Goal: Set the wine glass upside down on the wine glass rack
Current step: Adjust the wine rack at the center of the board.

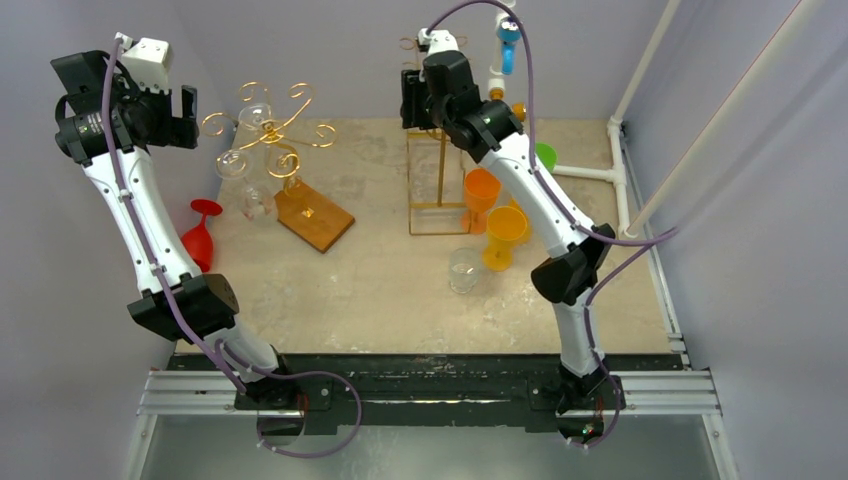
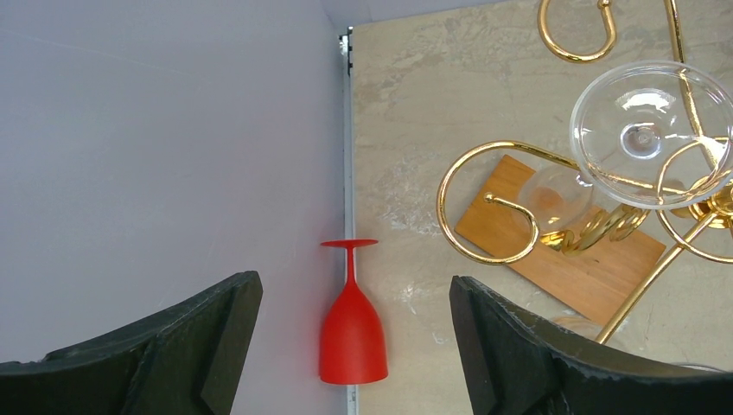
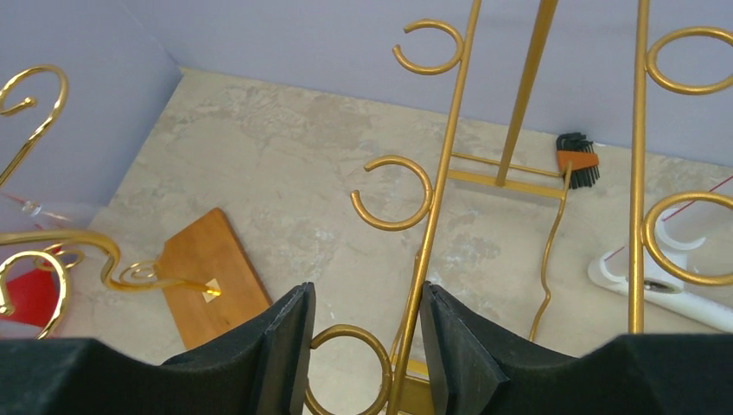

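**A:** Which glass is waiting to be hung?

**B:** Probably the red plastic wine glass [image 2: 353, 333]. It lies on its side on the beige stone-look counter [image 1: 380, 280], left of the gold spiral rack [image 1: 270, 125] with the wooden base, right at the counter's edge. Neither hand holds a glass.

**A:** What could go wrong from here?

**B:** Left of the spiral rack, the red bowl is round and lying down, so it could roll or squirt out from closing fingers. The wall beside it leaves little room. At the spiral rack itself, a clear glass [image 2: 650, 134] already hangs upside down, and a careless approach could knock it off its hook. Right of the spiral rack, the right hand [image 3: 366, 294] sits close over the tall gold wire-frame rack [image 3: 441, 181], with a hooked top rail in line with its finger gap. If it snags there, the light frame could tip onto the orange goblet [image 1: 481, 190] and yellow goblet [image 1: 505, 232] beyond.

**A:** And the arms?

**B:** The left arm is raised high, up and left of the spiral rack. The left hand [image 2: 354, 290] points mostly sideways, to the right, with its fingers spread wide and is empty. The right arm reaches up to the right of the spiral rack, its fingers partly apart and gripping nothing.
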You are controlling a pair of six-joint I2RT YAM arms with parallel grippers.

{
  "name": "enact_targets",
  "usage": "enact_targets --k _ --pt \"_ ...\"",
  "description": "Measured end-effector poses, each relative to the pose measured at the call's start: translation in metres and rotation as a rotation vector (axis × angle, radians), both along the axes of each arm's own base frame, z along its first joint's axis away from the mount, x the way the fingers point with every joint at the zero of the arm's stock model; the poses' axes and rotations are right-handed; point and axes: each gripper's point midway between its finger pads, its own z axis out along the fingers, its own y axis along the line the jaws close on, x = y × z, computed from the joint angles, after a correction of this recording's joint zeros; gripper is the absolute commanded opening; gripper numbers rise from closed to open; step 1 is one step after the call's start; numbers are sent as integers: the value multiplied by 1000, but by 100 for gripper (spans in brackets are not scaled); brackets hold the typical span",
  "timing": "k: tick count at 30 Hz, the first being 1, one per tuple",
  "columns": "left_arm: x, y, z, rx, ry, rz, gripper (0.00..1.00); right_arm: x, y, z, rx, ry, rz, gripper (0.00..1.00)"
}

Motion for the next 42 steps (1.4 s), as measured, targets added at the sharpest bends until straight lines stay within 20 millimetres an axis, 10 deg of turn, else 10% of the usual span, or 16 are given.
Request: enact_targets --k 9,28,42 --pt "0 0 0 -1 0 0 86 17 -4 -1 0 -17 49 35" --pt "1 -2 -2 -10 0 -11 85 -15 37 -1 11 -64 425 38" --pt "2 -5 -3 -25 0 -19 85 79 5 3 -67 -308 313 89"
